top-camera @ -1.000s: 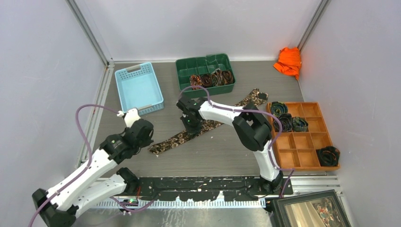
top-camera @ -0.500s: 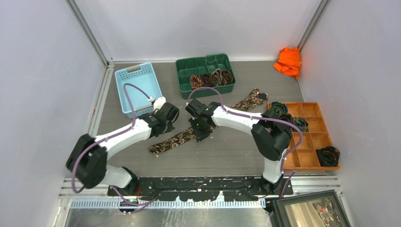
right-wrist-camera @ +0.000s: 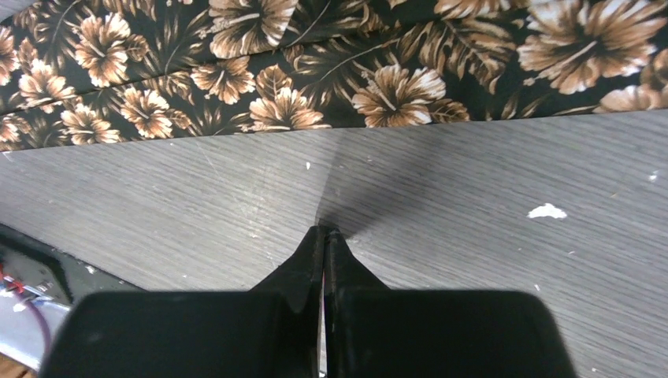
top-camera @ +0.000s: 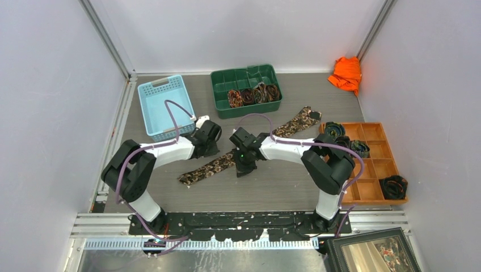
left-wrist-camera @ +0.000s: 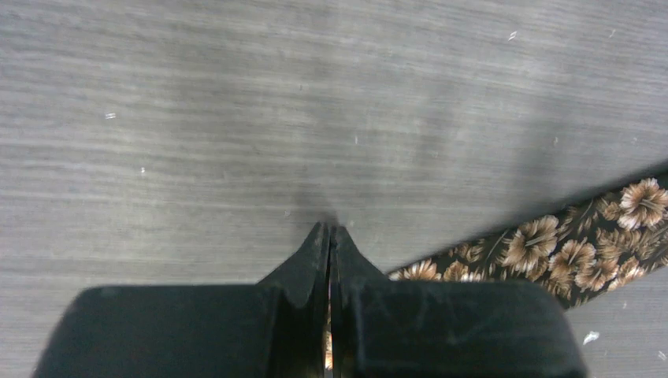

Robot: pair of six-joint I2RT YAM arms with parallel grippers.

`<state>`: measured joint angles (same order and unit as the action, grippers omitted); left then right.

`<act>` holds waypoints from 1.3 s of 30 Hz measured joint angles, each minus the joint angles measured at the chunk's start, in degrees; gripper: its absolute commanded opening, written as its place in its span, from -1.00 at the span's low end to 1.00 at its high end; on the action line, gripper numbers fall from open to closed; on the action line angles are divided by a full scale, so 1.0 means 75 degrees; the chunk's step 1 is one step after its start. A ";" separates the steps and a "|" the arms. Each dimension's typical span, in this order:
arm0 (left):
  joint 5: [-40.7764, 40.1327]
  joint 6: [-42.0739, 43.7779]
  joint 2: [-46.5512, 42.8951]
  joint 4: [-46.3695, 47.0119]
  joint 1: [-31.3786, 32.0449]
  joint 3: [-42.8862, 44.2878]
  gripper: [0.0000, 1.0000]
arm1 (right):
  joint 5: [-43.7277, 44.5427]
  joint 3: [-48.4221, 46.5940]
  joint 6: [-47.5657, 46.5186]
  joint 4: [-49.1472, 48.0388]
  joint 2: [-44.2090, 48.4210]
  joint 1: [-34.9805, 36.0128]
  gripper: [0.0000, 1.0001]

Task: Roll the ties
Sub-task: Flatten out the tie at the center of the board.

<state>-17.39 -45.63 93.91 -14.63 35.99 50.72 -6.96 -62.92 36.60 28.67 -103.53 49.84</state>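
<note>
One tie, black with brown flowers, lies flat and unrolled in a diagonal from the near left up to its wide end by the orange tray. My left gripper is shut, its tips on the bare table just beyond the tie's far edge. My right gripper is also shut and empty, its tips down on the table at the tie's near edge, with the fabric stretching across the top of that view. Rolled ties sit coiled in the green tray.
A light blue basket stands at the back left. An orange compartment tray at the right holds dark coils. A bright orange cloth lies in the far right corner. A picture frame sits at the near right.
My left arm has swung in from the near left to the tie and closed. My right gripper has moved nearer across the tie and shut.
</note>
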 measured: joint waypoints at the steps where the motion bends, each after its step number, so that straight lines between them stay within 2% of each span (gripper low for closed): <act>1: 0.0131 -0.0026 0.0012 0.0184 -0.0003 -0.0102 -1.00 | -0.0044 0.0093 0.0114 -0.0163 0.0038 -0.0012 -0.98; 10: 0.1154 -0.0490 -0.0592 0.1900 -0.0055 -0.1364 -1.00 | -0.0306 0.0420 0.0691 -0.1125 0.0055 -0.0233 -0.98; 25: 0.1778 -0.0941 -0.1877 0.1781 -0.0050 -0.2559 -1.00 | -0.0842 -0.0041 0.0956 -0.2052 -0.0606 -0.0527 -0.98; 29: 0.1513 -0.0912 -0.2162 0.1215 -0.0050 -0.2524 -1.00 | -0.0874 -0.0047 0.0950 -0.2055 -0.0618 -0.0542 -0.98; 33: 0.1119 -0.0787 -0.2728 0.0093 -0.0050 -0.1929 -1.00 | -0.0682 -0.0044 0.0871 -0.1944 -0.0525 -0.0545 -0.98; 36: 0.0994 -0.0670 -0.3089 -0.0283 -0.0050 -0.1291 -1.00 | 0.0044 -0.0032 0.0545 -0.1189 -0.0172 -0.0554 -0.98; 39: 0.1110 -0.0667 -0.3226 -0.0131 -0.0047 -0.0979 -1.00 | 0.0659 -0.0044 0.0216 -0.0283 0.0402 -0.0880 -0.97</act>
<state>-9.06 -50.63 69.71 -15.62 35.64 43.38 -2.02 -63.24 38.22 26.55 -100.51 43.24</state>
